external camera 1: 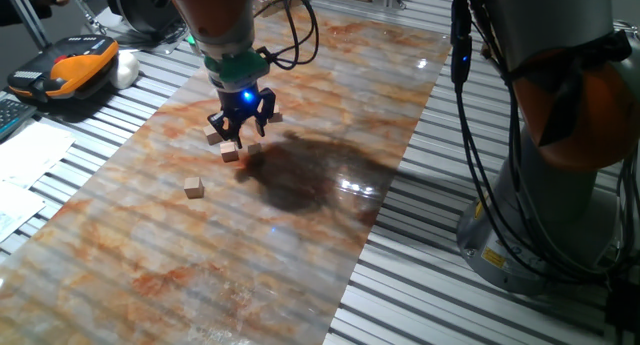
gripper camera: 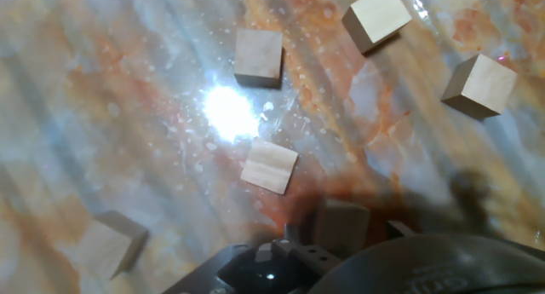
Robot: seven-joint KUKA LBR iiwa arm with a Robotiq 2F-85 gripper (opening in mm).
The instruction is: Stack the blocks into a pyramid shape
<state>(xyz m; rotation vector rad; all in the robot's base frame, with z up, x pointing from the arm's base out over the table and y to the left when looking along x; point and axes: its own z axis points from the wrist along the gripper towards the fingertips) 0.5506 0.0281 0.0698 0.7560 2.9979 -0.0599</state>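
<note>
Over the far middle of the marbled tabletop (external camera 1: 300, 235) I hang low above a loose scatter of blocks, my gripper (external camera 1: 240, 133) pointing straight down among them. My fingers are part open, not pinching one: the fixed view shows dark fingers apart above the blocks (external camera 1: 231, 151), though in the hand view my own housing hides the tips.

Nothing is stacked yet, as far as I can see. Through the hand view six cubes lie flat and apart: a centre block (gripper camera: 269, 165) just below the lamp glare, an upper block (gripper camera: 258, 56) above it, two right-hand blocks (gripper camera: 375, 16) (gripper camera: 479, 85) near the top corner, a left block (gripper camera: 111, 241) low on the left, and a shadowed block (gripper camera: 341, 226) nearest my hand. So I judge this the opening step, gathering a base row.

My next move calls for squaring my fingers to one cube's flat faces, since most sit turned at angles, then setting it against a neighbour.

Room is good: the stray block (external camera 1: 194, 188) sits well apart toward the near left, and open marble lies toward the near right. The slab's left edge drops to slatted metal (external camera 1: 110, 120), not far from the cluster, so I'd build inward.
</note>
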